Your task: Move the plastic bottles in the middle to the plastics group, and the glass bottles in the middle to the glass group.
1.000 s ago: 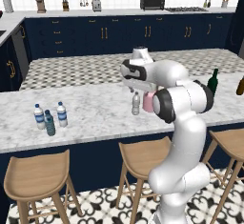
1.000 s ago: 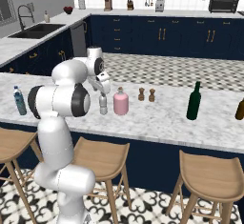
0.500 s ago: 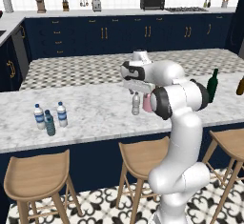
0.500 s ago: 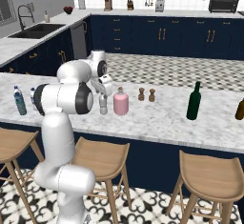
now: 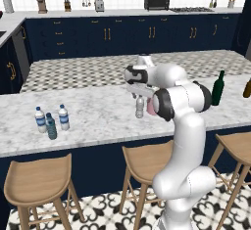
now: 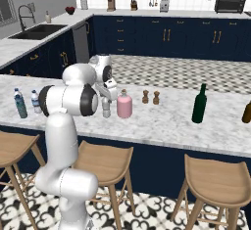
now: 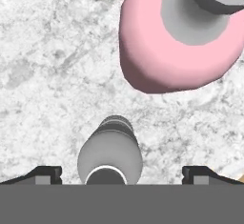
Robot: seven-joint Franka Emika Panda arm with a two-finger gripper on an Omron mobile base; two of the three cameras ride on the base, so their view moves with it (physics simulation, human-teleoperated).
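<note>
**Q:** Jaws first, how do they stand?

**A:** Spread wide. In the hand view the gripper (image 7: 121, 174) looks straight down on the plain greyish bottle (image 7: 110, 157), whose white-rimmed dark grey cap sits between the two finger tips (image 7: 44, 173) with clear marble on either side. Neither tip touches it.

**Q:** Now sweep the counter from the left.

**A:** In the left base view, the plastics group (image 5: 51, 121) stands at the far left of the marble counter (image 5: 93, 116): three small bottles close together, the teal-tinted one in front. Well to the right, the greyish bottle (image 5: 140, 107) stands upright directly under the gripper (image 5: 138, 93), with the pink bottle (image 5: 151, 107) just beside it, largely hidden behind the arm's elbow. Further right is the dark green wine bottle (image 5: 218, 88), and the amber-brown bottle (image 5: 247, 87) shows at the frame's edge.

**Q:** Does the other side agree?

**A:** Yes. In the right base view, two of the water bottles (image 6: 20, 103) show at the left beside the arm. The gripper (image 6: 107, 91) hangs above the greyish bottle (image 6: 106, 107), and the pink bottle (image 6: 124, 104) stands just to its right, apart from it. Then come two small brown shakers (image 6: 150, 97), the wine bottle (image 6: 199, 104) and the amber bottle (image 6: 246, 112).
</note>
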